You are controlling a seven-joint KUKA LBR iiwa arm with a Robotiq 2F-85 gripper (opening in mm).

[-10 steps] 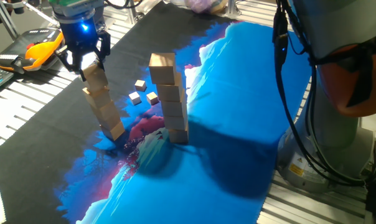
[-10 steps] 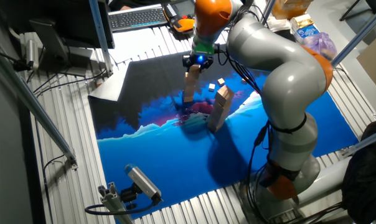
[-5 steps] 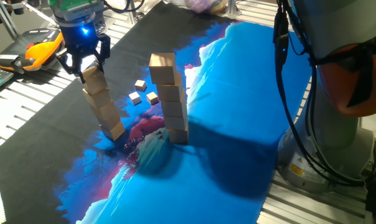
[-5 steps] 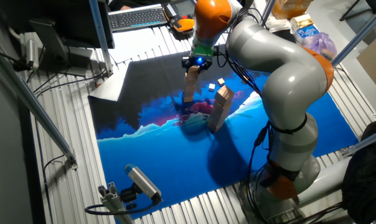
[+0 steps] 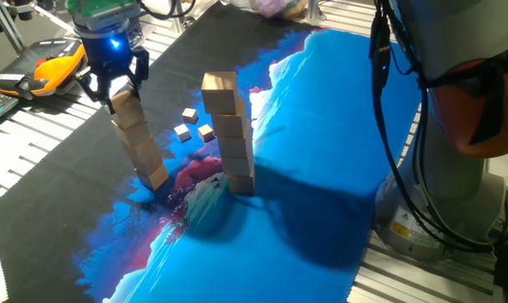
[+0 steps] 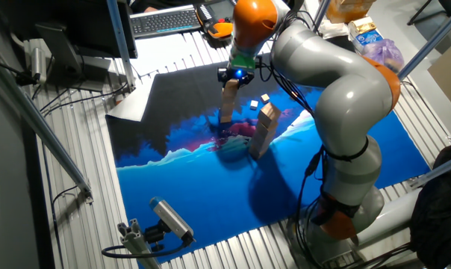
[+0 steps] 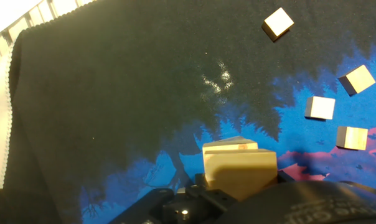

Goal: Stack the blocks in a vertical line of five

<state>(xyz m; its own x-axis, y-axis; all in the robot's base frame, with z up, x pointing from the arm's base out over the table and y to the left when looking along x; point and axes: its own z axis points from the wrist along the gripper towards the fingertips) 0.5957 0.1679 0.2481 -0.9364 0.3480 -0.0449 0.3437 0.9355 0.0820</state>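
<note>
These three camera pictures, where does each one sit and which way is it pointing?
One fixed view: raised above the table's edge, looking down on the leaning stack of blocks and the taller straight stack; shows the gripper and the arm's base.
The other fixed view: high above, looking down on the mat; shows the whole arm.
Hand view: on the hand, looking down past the top block at loose cubes.
Both fixed views share the two stacks.

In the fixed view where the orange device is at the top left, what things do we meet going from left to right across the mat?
Orange device → gripper over the leaning stack → three small loose cubes → taller stack of wider cubes → robot base.
</note>
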